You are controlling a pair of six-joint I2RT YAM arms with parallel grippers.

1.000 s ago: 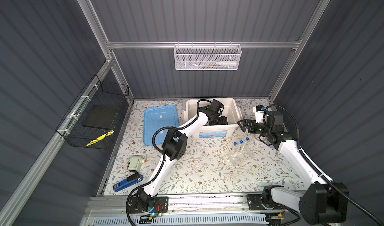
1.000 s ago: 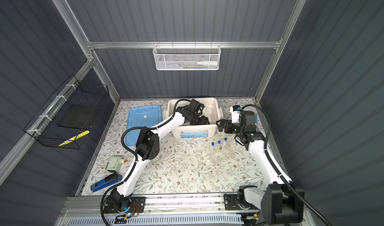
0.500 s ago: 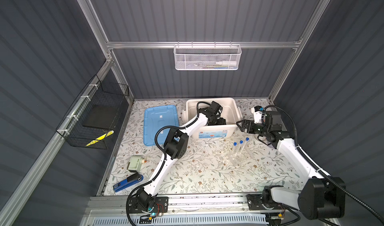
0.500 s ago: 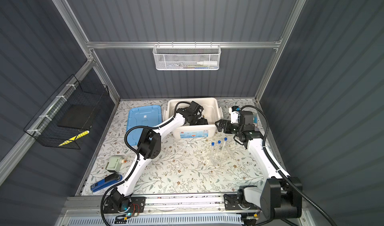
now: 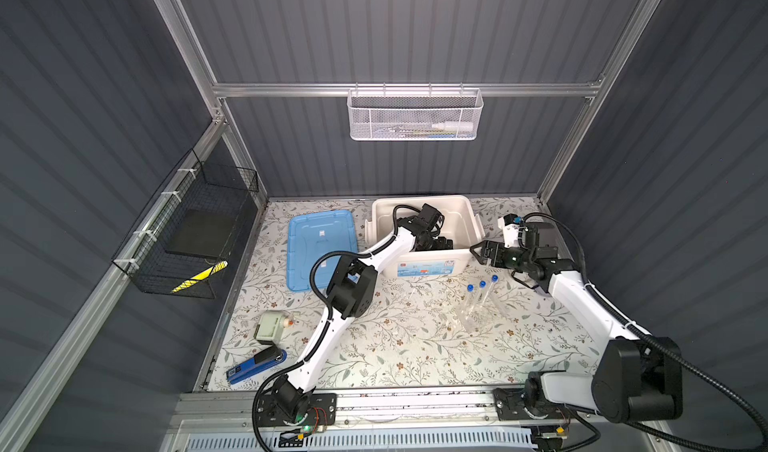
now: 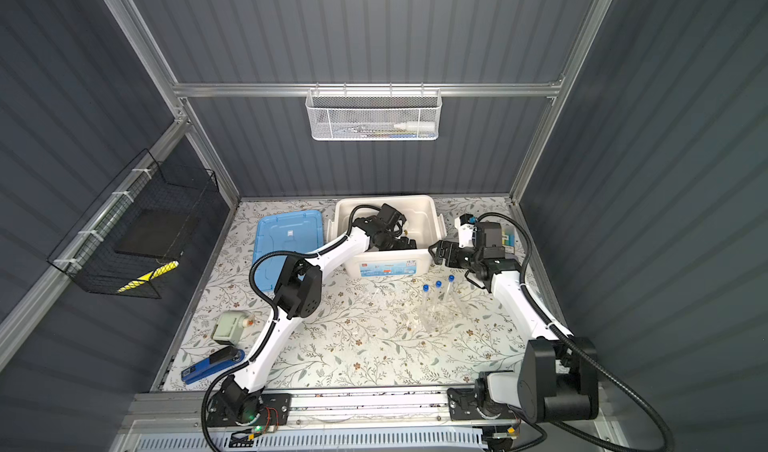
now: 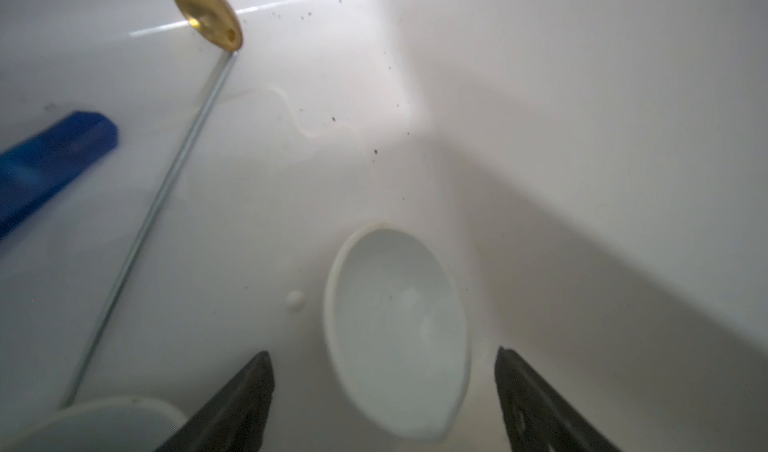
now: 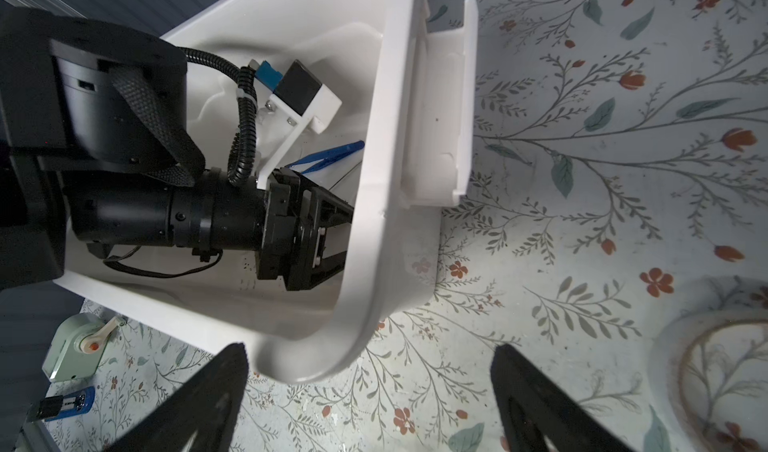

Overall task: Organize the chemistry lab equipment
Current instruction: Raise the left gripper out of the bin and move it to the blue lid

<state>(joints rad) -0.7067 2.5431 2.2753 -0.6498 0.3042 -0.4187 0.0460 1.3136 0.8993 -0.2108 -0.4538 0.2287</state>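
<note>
**Item:** small white shallow dish [image 7: 399,325], glazed, smooth and unmarked where it shows, its hollow in view.
**Location:** tipped up on its edge in the white plastic storage bin [image 5: 419,259], near an inner corner.
**Change:** the left tool [image 7: 382,350] stands wider than a second ago. Its jaws now clear the dish on both sides, so it is released and grips nothing. By this showing, the dish counts as stowed.
**Binned alongside:** thin metal rod with a brass disc tip [image 7: 166,188]; blue plastic tweezers [image 7: 54,159]; a second white dish [image 7: 104,421], only partly seen.
**Outstanding:** three slim clear blue-capped test tubes [image 5: 480,298], standing on the floral counter [image 5: 395,346].
**Right tool** [image 8: 370,346]**:** spread wide and empty, edged lower by the bin's outer corner.
</note>
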